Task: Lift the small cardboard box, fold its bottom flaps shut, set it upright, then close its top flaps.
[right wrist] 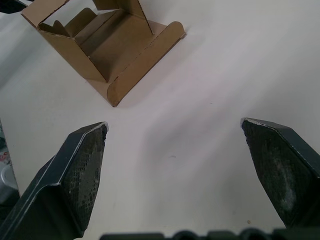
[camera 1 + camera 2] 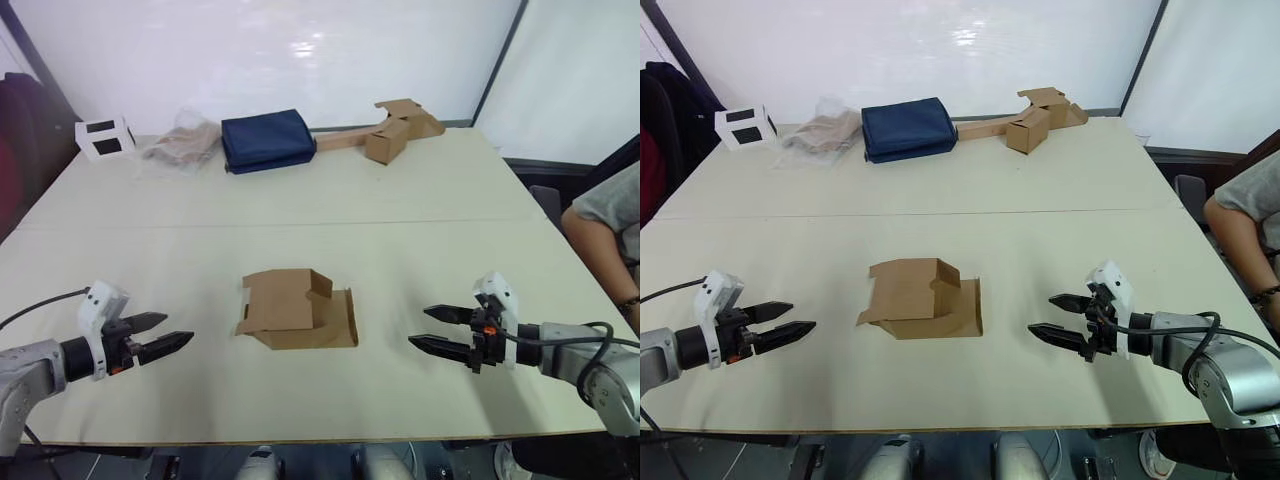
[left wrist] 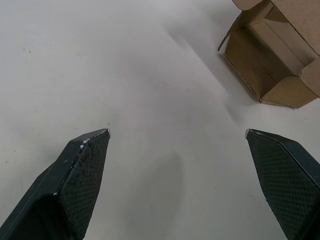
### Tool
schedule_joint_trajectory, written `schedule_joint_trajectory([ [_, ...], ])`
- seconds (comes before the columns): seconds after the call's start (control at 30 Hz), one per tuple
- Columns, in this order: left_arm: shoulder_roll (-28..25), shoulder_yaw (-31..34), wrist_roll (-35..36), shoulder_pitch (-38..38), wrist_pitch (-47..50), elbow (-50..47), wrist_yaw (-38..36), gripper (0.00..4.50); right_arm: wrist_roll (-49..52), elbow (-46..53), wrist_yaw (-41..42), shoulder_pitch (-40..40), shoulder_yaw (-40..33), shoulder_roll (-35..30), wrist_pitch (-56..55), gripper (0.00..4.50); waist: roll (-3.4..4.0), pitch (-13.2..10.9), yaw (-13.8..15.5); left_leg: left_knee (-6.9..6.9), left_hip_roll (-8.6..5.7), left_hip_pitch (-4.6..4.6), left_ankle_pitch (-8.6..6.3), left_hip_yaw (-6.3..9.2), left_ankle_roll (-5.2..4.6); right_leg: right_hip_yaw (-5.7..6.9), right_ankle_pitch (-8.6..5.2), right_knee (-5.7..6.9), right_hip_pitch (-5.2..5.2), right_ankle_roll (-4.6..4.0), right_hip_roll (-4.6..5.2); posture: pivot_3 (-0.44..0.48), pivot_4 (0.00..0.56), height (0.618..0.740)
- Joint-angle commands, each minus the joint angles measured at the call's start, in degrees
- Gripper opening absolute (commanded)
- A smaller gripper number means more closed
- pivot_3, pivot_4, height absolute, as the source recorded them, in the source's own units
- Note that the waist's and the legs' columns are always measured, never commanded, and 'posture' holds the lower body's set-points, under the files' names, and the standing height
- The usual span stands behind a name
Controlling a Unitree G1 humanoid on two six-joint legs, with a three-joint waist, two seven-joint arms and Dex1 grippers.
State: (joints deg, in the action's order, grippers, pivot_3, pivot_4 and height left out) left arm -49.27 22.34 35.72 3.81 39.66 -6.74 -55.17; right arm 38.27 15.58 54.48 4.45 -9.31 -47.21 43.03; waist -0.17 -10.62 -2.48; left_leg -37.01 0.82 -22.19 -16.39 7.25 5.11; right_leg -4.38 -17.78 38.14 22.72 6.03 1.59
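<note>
Box: the small cardboard box [image 2: 297,310] lies on its side near the middle of the table [image 2: 420,200], flaps splayed, one open end facing the right arm, nothing touching it
Left gripper: the left gripper [image 2: 160,335] hovers low over the table's near edge, well to the left of the box, its two black fingers [image 3: 82,165] spread apart with only bare tabletop between them
Right gripper: the right gripper [image 2: 432,329] sits on the opposite side, pointing in at the box, fingers likewise wide apart and holding nothing
Far edge: a white box with black squares [image 2: 104,138], a crumpled clear bag [image 2: 182,145], a folded navy cloth [image 2: 267,139] and a strip of joined cardboard pieces [image 2: 385,130]
Right side: a person's arm [image 2: 600,240] beside the table
</note>
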Motion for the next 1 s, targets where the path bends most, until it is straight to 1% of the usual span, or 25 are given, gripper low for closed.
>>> schedule_joint_trajectory([
  [0.03,0.32,2.07,0.26,-0.49,-1.2,-0.27,0.5,4.5,-0.31,0.74,0.45,0.53,-0.12,-0.14,-0.92,4.42,0.0,0.0,0.01,0.0,0.0,0.0,0.0,0.0,0.0,0.0,0.0,0.0,0.0,0.0,0.0,0.0,0.15,0.74],
  [0.13,0.26,1.8,0.11,-0.52,-1.0,-0.69,1.12,4.5,-1.46,0.78,-0.1,0.68,0.61,-0.32,-1.11,4.42,0.0,0.0,0.02,0.0,0.0,0.0,0.0,0.0,0.0,0.0,0.0,0.0,0.0,0.0,0.01,0.0,0.15,0.74],
  [0.5,0.23,2.31,1.67,-1.3,1.14,-0.89,2.33,4.5,-0.63,0.75,-0.3,2.01,0.12,0.35,-0.07,4.42,0.0,0.0,0.02,-0.01,0.0,0.0,0.0,0.0,0.0,0.0,0.0,0.0,-0.01,0.0,0.01,0.0,0.15,0.74],
  [0.6,0.3,1.62,1.49,-3.08,1.41,-0.26,3.36,4.5,-2.23,-1.15,-0.56,3.91,1.33,-0.3,0.0,4.42,0.0,0.0,0.02,-0.01,0.0,0.0,0.0,0.0,0.0,0.0,0.0,0.01,-0.01,0.0,0.0,0.0,0.15,0.74],
  [0.7,1.41,0.42,-0.17,-5.68,-0.91,1.06,4.88,4.5,-2.94,-1.87,-0.94,6.36,2.17,-0.6,0.68,4.42,0.0,0.0,0.11,-0.05,-0.01,0.0,0.0,0.0,0.0,0.01,0.0,0.03,-0.01,0.0,0.01,0.0,0.15,0.74],
  [0.83,1.69,-0.5,-0.51,-5.71,-0.57,1.64,4.24,4.5,-4.28,-1.43,-1.58,6.17,1.74,-0.43,-0.42,4.42,0.0,0.0,0.02,-0.02,-0.01,-0.01,0.0,0.0,0.0,0.01,0.0,0.0,0.0,0.01,0.01,0.0,0.15,0.74],
  [0.9,1.44,-0.73,0.58,-6.55,1.18,2.79,3.45,4.5,-4.51,-1.23,-1.92,5.86,1.28,-0.06,-0.78,4.42,0.0,0.0,-0.02,-0.02,-0.01,-0.01,0.0,0.0,0.0,0.0,0.0,0.01,0.01,0.01,0.01,0.0,0.15,0.74],
  [1.0,0.76,-1.24,4.47,-8.61,7.31,5.44,0.59,4.5,-4.16,-0.14,-2.21,5.35,0.91,0.1,-0.63,4.42,0.0,0.01,-0.02,-0.05,-0.01,0.0,0.0,0.0,0.0,0.01,0.01,0.07,0.01,0.0,0.0,0.0,0.15,0.74],
])
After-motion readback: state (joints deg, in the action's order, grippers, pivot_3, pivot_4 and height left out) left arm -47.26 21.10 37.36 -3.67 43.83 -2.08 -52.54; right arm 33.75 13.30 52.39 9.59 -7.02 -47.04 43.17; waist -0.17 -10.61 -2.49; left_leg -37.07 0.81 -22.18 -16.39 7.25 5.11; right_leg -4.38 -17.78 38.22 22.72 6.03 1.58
